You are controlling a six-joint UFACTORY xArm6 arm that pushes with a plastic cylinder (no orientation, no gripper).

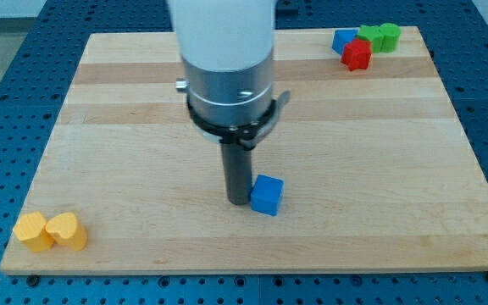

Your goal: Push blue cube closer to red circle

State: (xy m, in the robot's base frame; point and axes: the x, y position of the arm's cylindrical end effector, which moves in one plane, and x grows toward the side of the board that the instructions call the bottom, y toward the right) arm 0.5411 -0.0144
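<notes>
Camera view shows a big wooden board [142, 102] on a blue table [7, 51] full of holes. Biggest on the board is the arm [227, 68], white on top and grey below, with its dark rod pointing down. No claw is on it, so nothing opens, shuts or holds; it can only push.

My tip [239, 202] sits at the middle of the board, touching or almost touching the blue cube [267, 195] on the cube's left side.

Up in the view's top right corner is a small bunch: a red block [357, 54], a blue block [343, 40] and two green blocks [379, 36]. I think the red one is a star, but where the "red circle" is, is hard to tell.

Two yellow blocks [51, 230] sit at the view's bottom left, well out of the way.

To push well, my tip should go round to the cube's near side, then push slowly up and slightly to the left. Stay behind the cube's middle so it does not spin away.
</notes>
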